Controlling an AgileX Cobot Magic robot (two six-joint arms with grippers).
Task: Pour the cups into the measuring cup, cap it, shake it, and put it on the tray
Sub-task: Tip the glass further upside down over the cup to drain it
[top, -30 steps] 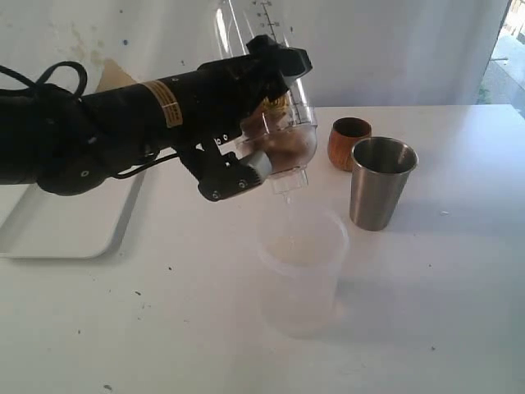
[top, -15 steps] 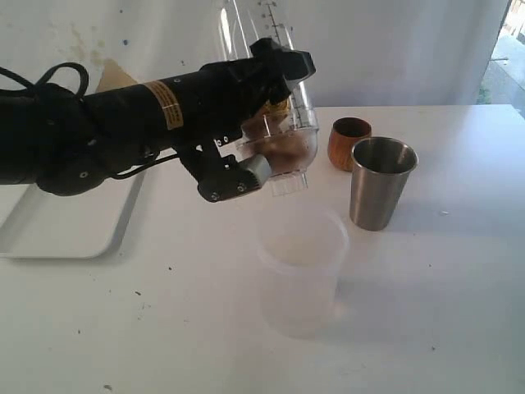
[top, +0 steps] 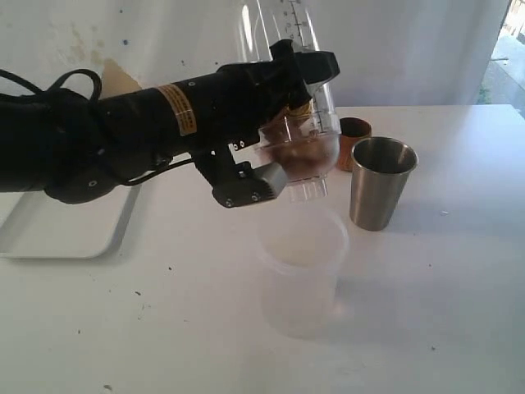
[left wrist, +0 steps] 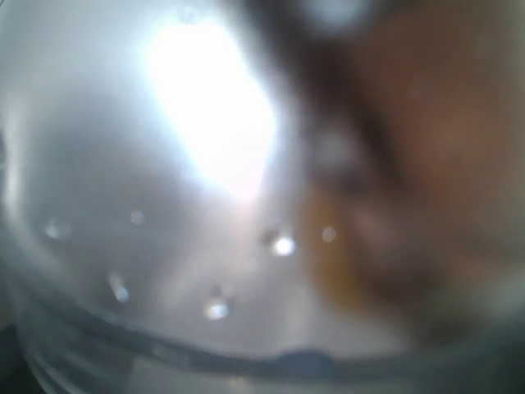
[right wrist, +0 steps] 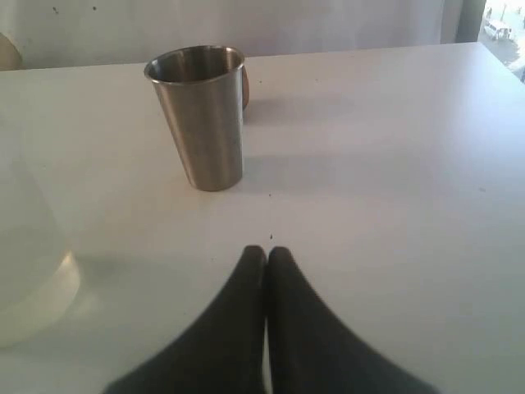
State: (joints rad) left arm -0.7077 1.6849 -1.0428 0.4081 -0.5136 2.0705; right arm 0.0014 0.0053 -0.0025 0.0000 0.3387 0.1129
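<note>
Clear measuring cup: aloft over frosted tub, left gripper fingers wide round it. Step: prob. shaking. Next: carry to tray, lower gently. Right gripper: fingers pressed together, empty.

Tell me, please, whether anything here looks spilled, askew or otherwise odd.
Only the measuring cup stands out: the left gripper's jaws hold it in the air, leaning, over the frosted container, brown contents gathered in its rounded lower end. I see no spill; the steel tumbler and wooden cup stand upright.

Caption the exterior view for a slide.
Left gripper holds the measuring cup above a frosted container, steel tumbler and wooden cup alongside.
</note>
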